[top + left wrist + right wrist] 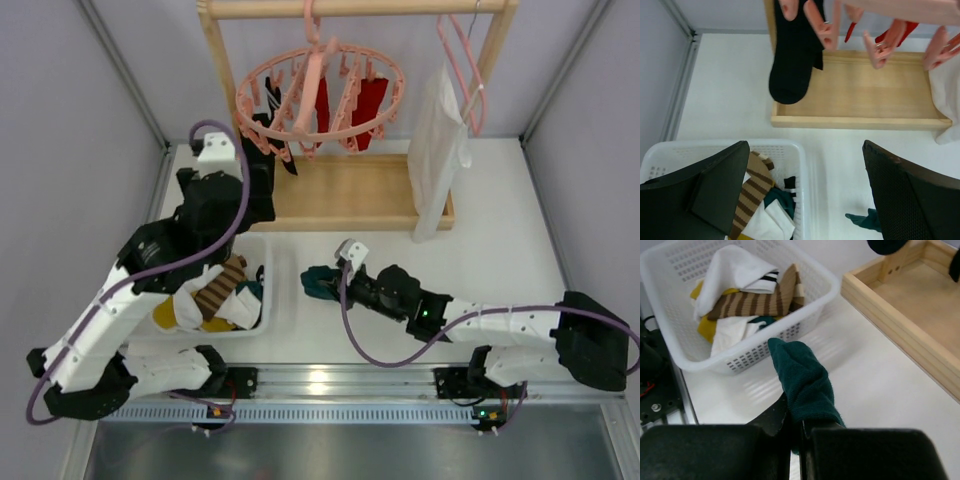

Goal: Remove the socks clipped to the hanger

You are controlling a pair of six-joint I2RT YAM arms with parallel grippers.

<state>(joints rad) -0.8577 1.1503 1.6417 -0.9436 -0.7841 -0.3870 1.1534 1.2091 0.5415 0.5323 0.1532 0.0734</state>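
Observation:
The round pink hanger (pixel 320 88) hangs from the wooden rack, with red socks (pixel 368 100) and a black sock (pixel 275 103) clipped to it. In the left wrist view the black sock (pixel 792 55) hangs from pink clips (pixel 822 30) ahead of my open, empty left gripper (pixel 805 195). In the top view the left gripper (pixel 255 180) is below the ring's left side. My right gripper (pixel 802 432) is shut on a dark green sock (pixel 802 380) well above the table, to the right of the basket. This sock also shows in the top view (pixel 320 282).
A white basket (pixel 275 300) at the left holds striped, white and yellow socks (pixel 215 290). The rack's wooden tray base (pixel 340 195) lies behind it. A white cloth garment (pixel 437 150) hangs from a plain pink hanger (pixel 462 70) at the right.

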